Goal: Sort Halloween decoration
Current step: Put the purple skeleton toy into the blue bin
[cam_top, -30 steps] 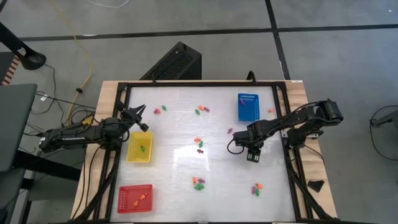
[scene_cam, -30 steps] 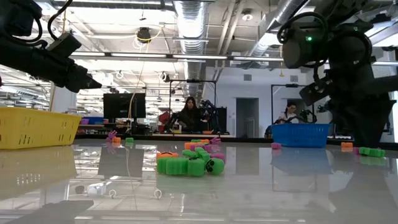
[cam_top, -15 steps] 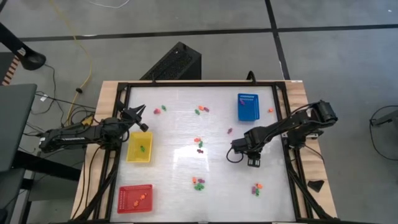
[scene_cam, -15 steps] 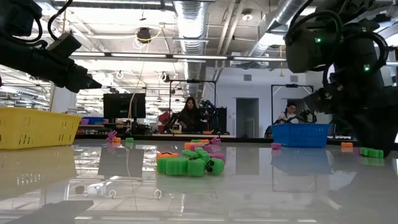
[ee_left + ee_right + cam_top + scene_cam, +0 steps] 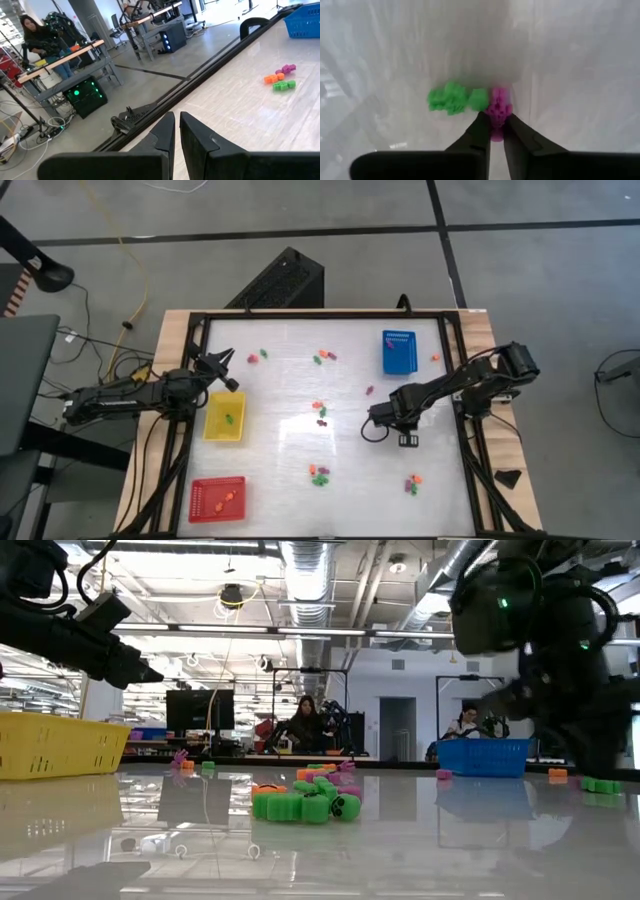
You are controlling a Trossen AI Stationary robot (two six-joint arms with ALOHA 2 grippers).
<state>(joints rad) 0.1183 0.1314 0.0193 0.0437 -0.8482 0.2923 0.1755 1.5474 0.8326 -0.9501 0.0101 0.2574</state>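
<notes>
**Ana:** White tabletop (image 5: 290,450) under both arms, lab benches and a seated person beyond it. What is the right gripper (image 5: 493,131) doing?

**Ben:** In its wrist view the fingers are pinched nearly together on a purple piece (image 5: 497,107), which sits right between the tips. A green piece (image 5: 451,98) lies touching it, just off one fingertip. From above, the right gripper (image 5: 382,418) sits down at the table, well short of the blue tray (image 5: 399,352) beyond it.

**Ana:** How should it lift?

**Ben:** Straight up and slowly, I'd say, so the green neighbour is not dragged along. The grip looks to be on the piece's near end only, so a quick swing could shake it loose. The blue tray already holds something purple, so that seems the likely destination.

**Ana:** And the left gripper (image 5: 176,131)?

**Ben:** Closed, holding nothing, waiting above the table edge beside the yellow tray (image 5: 225,417). More small clusters lie farther out across the table, and the red tray (image 5: 217,498) has a few orange bits in it.

**Ana:** What has changed over the last second?

**Ben:** The right arm has slid a little toward the table's middle, and its fingers, wide a moment ago, have come together on the purple piece. The left arm has not moved, nor have the trays or the other clusters.
</notes>
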